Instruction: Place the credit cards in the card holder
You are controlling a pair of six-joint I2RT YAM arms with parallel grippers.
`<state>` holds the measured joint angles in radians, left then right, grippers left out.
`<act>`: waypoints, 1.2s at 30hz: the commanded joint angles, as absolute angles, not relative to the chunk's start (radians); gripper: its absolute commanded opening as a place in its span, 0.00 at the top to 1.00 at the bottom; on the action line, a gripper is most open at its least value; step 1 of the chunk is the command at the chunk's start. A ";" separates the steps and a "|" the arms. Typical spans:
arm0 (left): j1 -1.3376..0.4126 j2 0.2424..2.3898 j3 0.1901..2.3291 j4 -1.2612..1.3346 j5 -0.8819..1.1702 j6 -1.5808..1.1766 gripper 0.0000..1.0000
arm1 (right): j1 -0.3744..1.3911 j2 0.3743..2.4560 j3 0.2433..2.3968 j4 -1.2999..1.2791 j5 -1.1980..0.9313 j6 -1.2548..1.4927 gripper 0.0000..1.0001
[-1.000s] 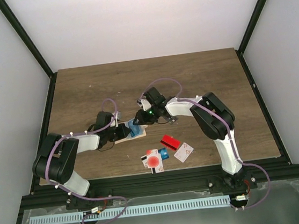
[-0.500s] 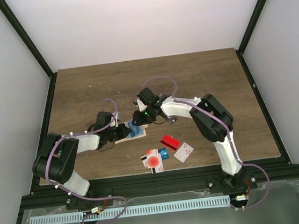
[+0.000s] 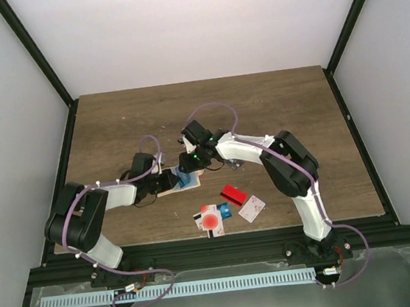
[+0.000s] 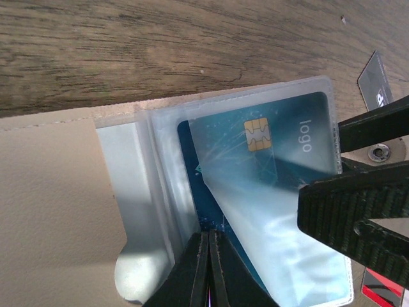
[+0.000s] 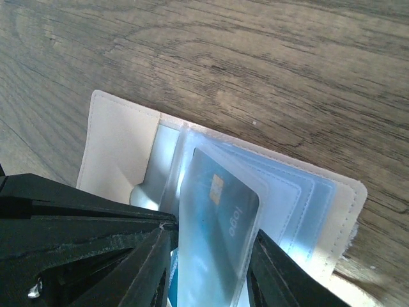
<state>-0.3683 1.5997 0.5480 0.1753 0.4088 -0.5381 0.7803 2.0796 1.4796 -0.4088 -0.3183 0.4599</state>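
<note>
The beige card holder (image 3: 172,190) lies open on the table, its clear sleeves fanned out (image 4: 134,185) (image 5: 118,147). My left gripper (image 3: 166,180) (image 4: 209,246) is shut on the edge of a clear sleeve, holding it apart. My right gripper (image 3: 190,165) (image 5: 208,268) has a blue chip card (image 4: 268,141) (image 5: 220,217) between its part-open fingers; most of the card sits inside a sleeve. A red card (image 3: 232,193) with a black stripe, a white card with a red dot (image 3: 210,218), a small blue card (image 3: 225,210) and a white card (image 3: 251,208) lie loose near the front edge.
The two arms meet left of the table's centre, fingers almost touching over the holder. A dark-striped card (image 4: 377,80) and a red card's corner (image 4: 382,284) show at the left wrist view's right edge. Black frame posts stand at the table's sides.
My right gripper has moved left toward the left gripper, sliding the blue card further into the holder. The left arm and loose cards have not moved.
</note>
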 commanded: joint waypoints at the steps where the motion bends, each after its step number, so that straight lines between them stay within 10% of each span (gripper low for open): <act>1: -0.373 1.651 0.517 0.062 0.359 -0.517 0.96 | 0.797 2.030 1.531 -0.444 -0.275 0.440 0.66; 36: -0.373 1.320 0.587 -0.198 0.261 -0.539 0.96 | 0.851 2.021 1.569 -0.427 -0.374 0.458 0.65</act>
